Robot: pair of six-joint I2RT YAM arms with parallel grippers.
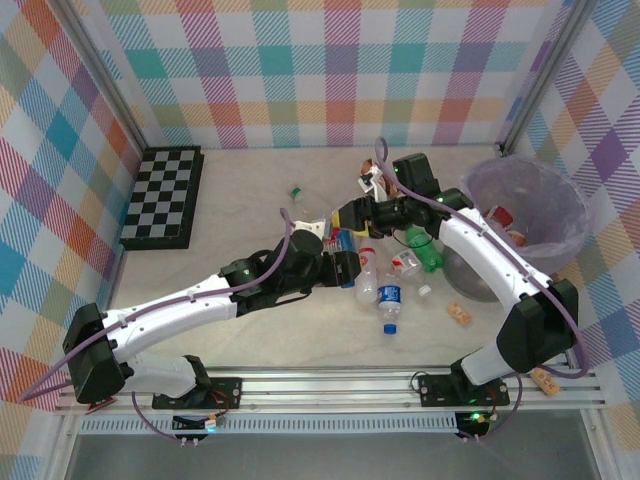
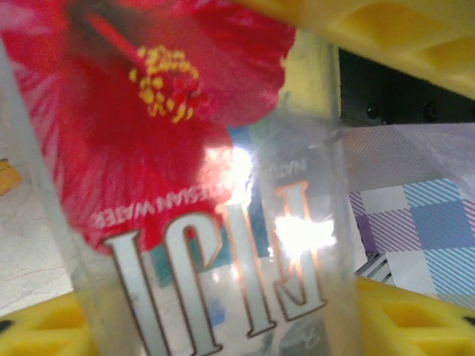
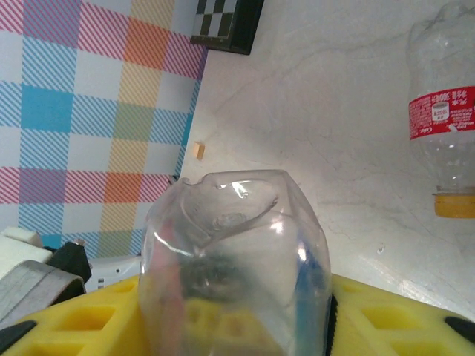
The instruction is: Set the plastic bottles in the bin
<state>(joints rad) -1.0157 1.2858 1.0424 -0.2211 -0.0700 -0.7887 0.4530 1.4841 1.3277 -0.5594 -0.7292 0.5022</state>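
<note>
Two close-ups: left gripper (image 2: pixel 297 178) straddles a Fiji water bottle (image 2: pixel 185 185), grip unclear; right gripper (image 3: pixel 234 319) pinches a clear bottle (image 3: pixel 230 237) by its base.

Both arms are reaching over the pale worktop (image 1: pixel 250 330) toward a cluster of small clear plastic bottles (image 1: pixel 388 298). The left claw (image 1: pixel 347 266) and the right claw (image 1: pixel 352 214) are hovering close together. A round grey purple-lined bin (image 1: pixel 578 205) is standing at the right, near a green plastic bottle (image 1: pixel 426 251).
</note>
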